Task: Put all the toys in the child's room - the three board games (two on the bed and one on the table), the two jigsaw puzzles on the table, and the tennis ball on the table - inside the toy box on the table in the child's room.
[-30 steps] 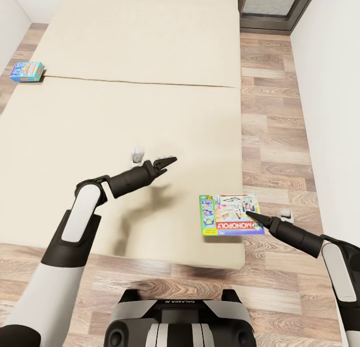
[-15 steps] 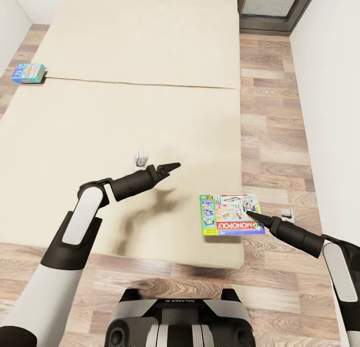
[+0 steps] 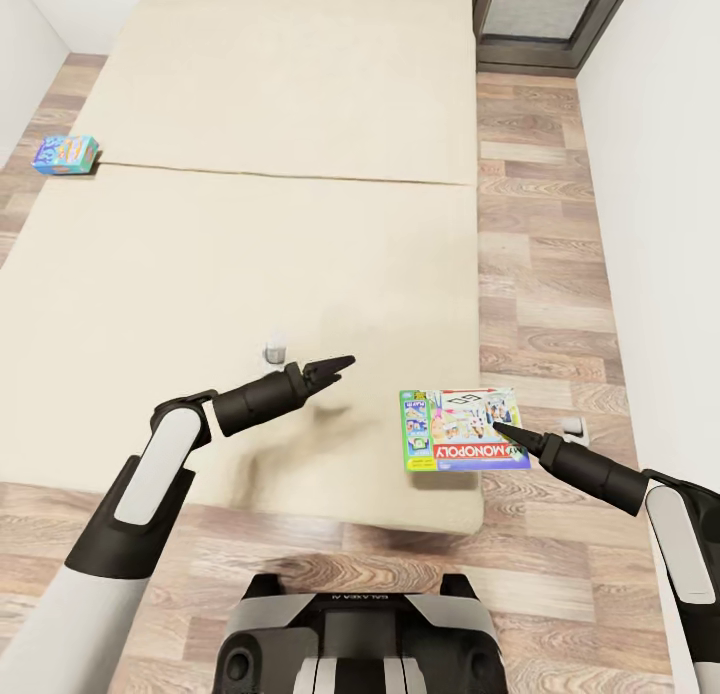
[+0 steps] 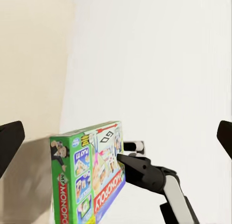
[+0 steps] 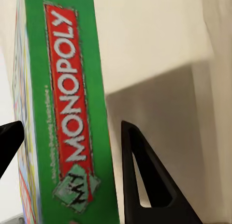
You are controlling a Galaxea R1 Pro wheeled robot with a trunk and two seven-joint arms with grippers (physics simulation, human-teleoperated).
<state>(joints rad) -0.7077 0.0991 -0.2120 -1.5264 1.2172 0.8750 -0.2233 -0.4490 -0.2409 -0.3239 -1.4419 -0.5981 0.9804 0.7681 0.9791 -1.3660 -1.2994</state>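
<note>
Monopoly box held up between right fingers, left fingers spread, tips cropped.

Flat green-white-red Monopoly box: red banner, white lettering. Small blue printed box. Cream mattress. Brown wood-plank floor.

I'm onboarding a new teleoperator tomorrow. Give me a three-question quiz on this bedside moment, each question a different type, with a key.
1. True or false: the Monopoly box lies at a corner of the bed.
2. Which pincer grips the Monopoly box's edge? A) left B) right
3. Fill in: the blue game lies at the bed's ____ edge.

Key: 1 false; 2 B; 3 left.
</note>
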